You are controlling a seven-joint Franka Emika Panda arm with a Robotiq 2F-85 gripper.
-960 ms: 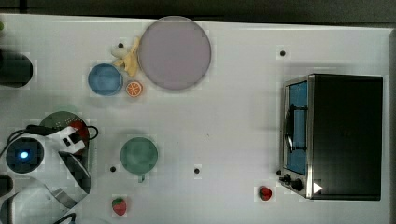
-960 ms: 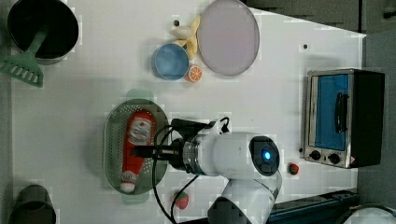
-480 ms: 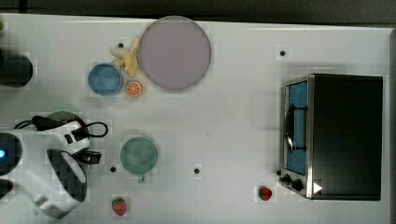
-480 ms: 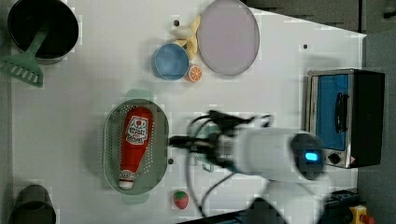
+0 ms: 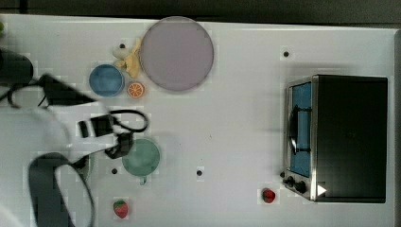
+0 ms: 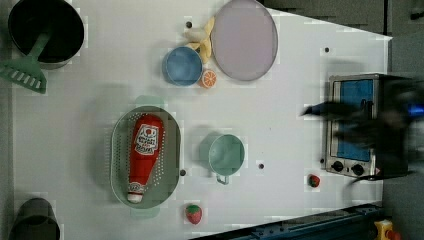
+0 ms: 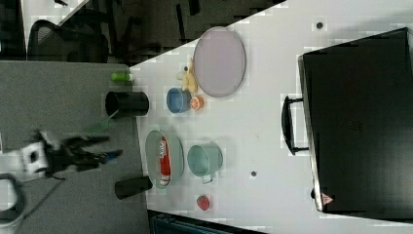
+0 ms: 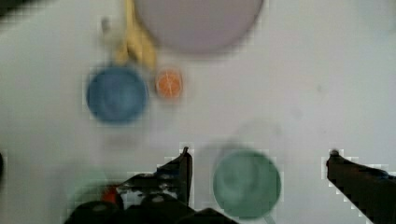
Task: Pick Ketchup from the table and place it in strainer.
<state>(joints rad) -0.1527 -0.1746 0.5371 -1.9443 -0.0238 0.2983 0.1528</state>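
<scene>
The big white table (image 6: 280,200) holds a dark toaster oven (image 6: 357,125) near one end and a round grey plate (image 6: 244,39) by the far edge. Near the other end sits the strainer (image 6: 120,150), a pale green oval basket with little holes. The Ketchup (image 6: 142,155) lies flat inside it, so I think the job is done. The bottle's long side runs along the strainer's long side, with its white cap pointing at the table's near edge in the left view. The claw (image 8: 259,156) has let go; its two fingers stand wide apart with nothing between them, and it hangs over the small green cup (image 8: 246,184), just beside the strainer. The bottle's white label has dark print, but I cannot read the words.
</scene>
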